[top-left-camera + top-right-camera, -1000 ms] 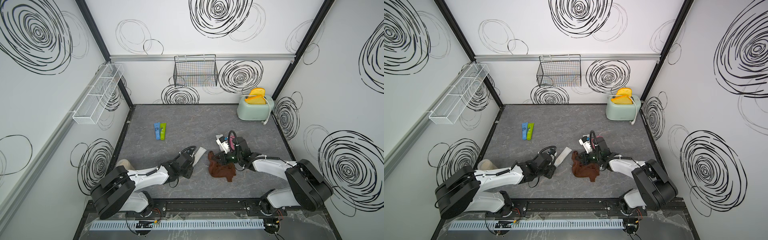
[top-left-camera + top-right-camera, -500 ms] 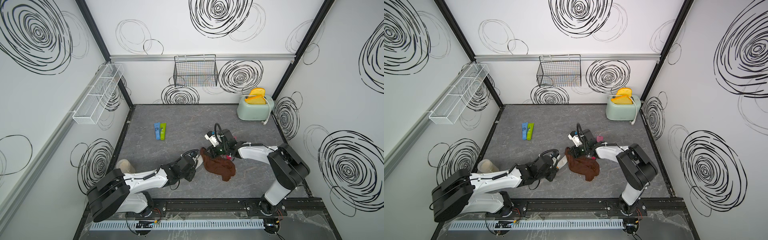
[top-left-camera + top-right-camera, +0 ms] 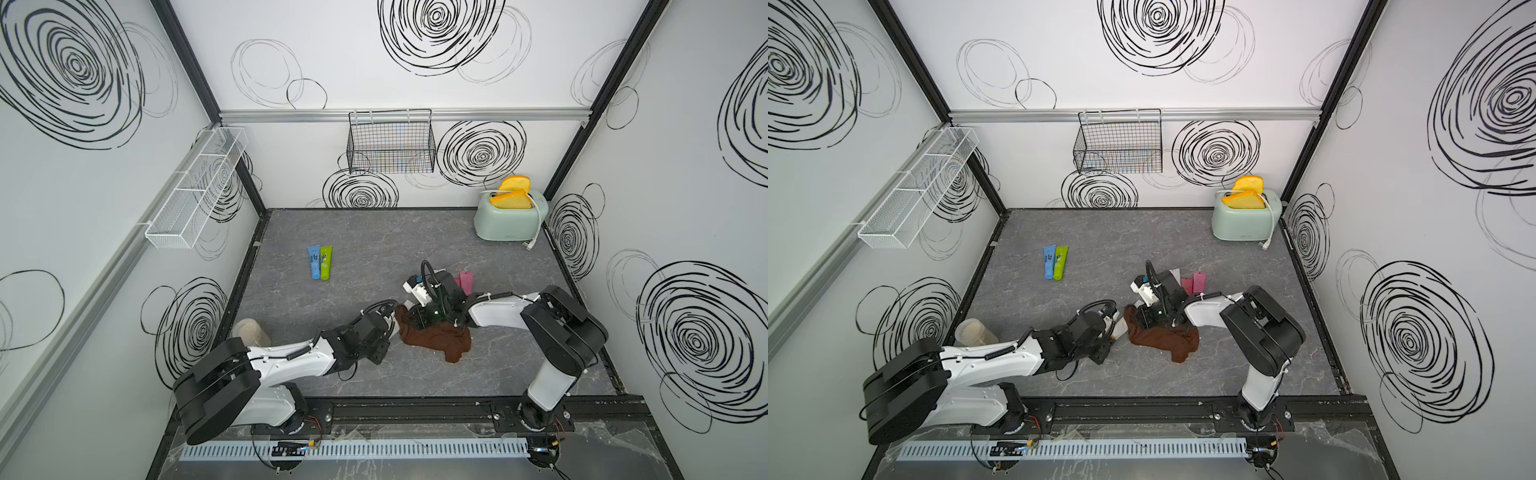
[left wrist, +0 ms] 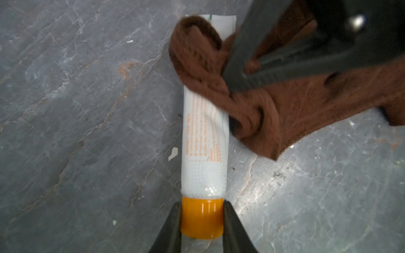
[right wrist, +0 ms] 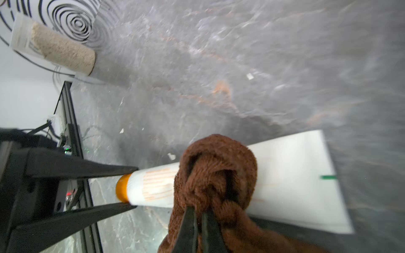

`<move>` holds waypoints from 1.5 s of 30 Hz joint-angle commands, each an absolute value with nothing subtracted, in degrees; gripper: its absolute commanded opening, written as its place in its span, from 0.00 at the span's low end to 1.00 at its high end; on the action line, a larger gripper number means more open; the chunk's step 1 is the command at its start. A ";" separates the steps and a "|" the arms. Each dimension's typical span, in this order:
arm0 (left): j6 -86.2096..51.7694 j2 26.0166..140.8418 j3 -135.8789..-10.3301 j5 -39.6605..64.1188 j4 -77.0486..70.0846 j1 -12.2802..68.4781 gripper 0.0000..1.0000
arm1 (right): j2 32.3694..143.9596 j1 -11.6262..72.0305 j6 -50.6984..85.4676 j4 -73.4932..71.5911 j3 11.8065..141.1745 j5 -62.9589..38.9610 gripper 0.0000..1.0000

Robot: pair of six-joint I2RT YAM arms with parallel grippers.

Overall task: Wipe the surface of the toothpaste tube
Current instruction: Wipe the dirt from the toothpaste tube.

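Observation:
The toothpaste tube (image 4: 205, 153) is white with orange print and an orange cap (image 4: 202, 216), and it lies flat on the grey floor. My left gripper (image 4: 202, 208) is shut on the cap, one finger on each side. A brown cloth (image 4: 285, 105) is bunched over the tube's upper half, near the flat crimped end. My right gripper (image 5: 198, 210) is shut on a fold of that cloth (image 5: 217, 170), pressing it on the tube (image 5: 289, 175). In both top views the cloth (image 3: 436, 338) (image 3: 1163, 338) spreads between the two arms, and a strip of tube (image 3: 1121, 328) shows beside it.
A blue and a green tube (image 3: 319, 262) lie side by side at the back left. Pink tubes (image 3: 465, 281) lie behind the right wrist. A mint toaster (image 3: 509, 220) stands at the back right. A jar (image 3: 249, 330) stands by the left wall. A wire basket (image 3: 390, 143) and a white rack (image 3: 195, 191) hang on the walls.
My right gripper has carried the cloth leftward from beside the tube onto it. The left arm has shifted a little and keeps hold of the cap.

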State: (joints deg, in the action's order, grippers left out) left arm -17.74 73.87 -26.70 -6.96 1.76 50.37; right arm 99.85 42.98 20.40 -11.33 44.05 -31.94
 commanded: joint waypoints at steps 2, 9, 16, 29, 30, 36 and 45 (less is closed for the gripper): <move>-17.02 72.14 -27.05 -7.71 -3.66 50.05 0.00 | 102.73 47.86 23.88 -11.82 42.22 -36.28 0.00; -16.72 71.37 -26.63 -7.47 -4.01 50.62 0.00 | 99.40 43.30 21.93 -8.71 42.08 -32.75 0.00; -16.70 71.38 -26.54 -7.52 -4.09 51.25 0.00 | 95.27 33.62 19.62 -5.64 44.79 -28.97 0.00; -16.20 72.60 -27.10 -7.44 -4.05 51.75 0.00 | 102.03 36.32 17.96 -4.47 49.00 -26.05 0.00; -16.24 72.60 -27.07 -7.51 -4.17 51.76 0.00 | 102.20 37.16 18.25 -4.85 48.91 -26.76 0.00; -16.09 72.60 -27.07 -7.33 -4.14 51.77 0.00 | 101.16 43.00 21.48 -7.46 47.98 -32.29 0.00; -16.13 72.49 -27.03 -7.62 -4.13 51.77 0.00 | 101.44 42.21 22.83 -7.23 45.55 -32.17 0.00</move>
State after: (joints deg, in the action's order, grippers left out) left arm -16.71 72.75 -26.46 -7.14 1.37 51.40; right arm 99.83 44.73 22.59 -9.72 47.18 -31.68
